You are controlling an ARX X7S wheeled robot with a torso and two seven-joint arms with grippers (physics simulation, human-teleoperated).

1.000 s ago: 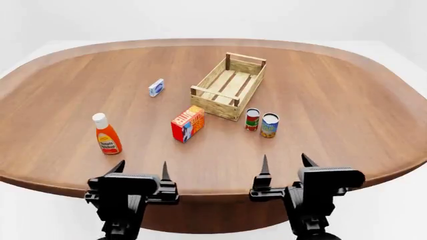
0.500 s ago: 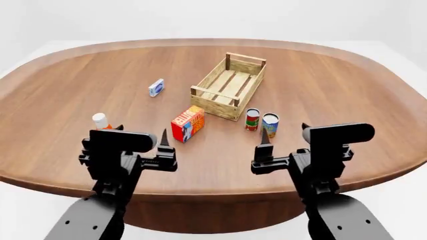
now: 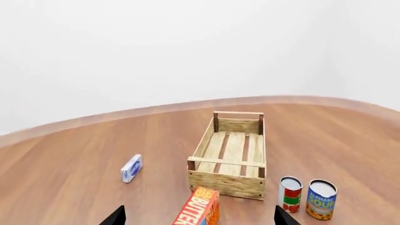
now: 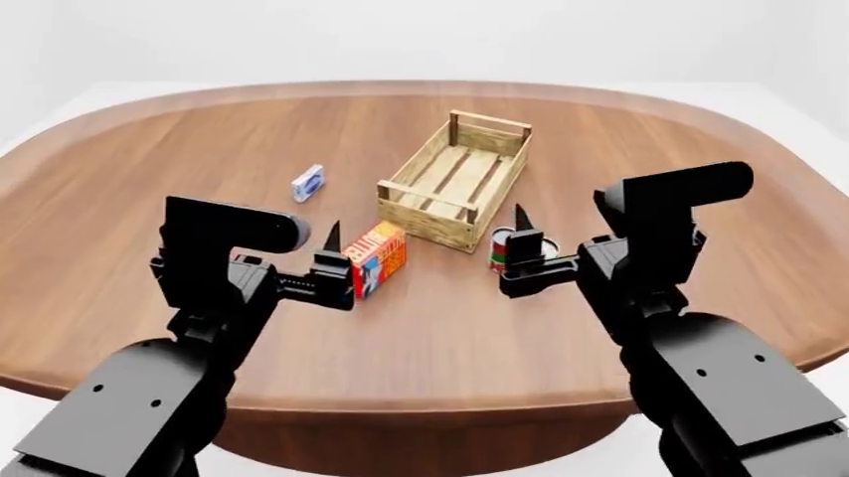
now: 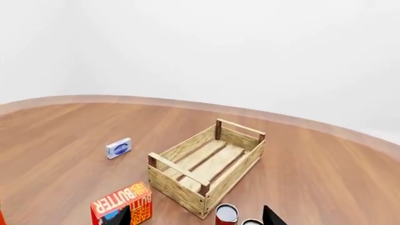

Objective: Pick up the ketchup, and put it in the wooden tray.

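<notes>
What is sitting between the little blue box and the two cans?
In the left wrist view, the wooden tray lies between the blue box and the cans, with the butter box nearer the camera.

Big oval wood table [image 4: 690, 129], plain white walls, even light

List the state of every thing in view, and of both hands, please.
left hand, open, holding nothing
right hand, open, holding nothing
wooden tray, upright, empty
ketchup, not visible in the head view; state cannot be told
butter box, standing upright
red-labelled can, upright
soup can, upright, beside the red-labelled can
small blue box, resting apart from the others
</notes>
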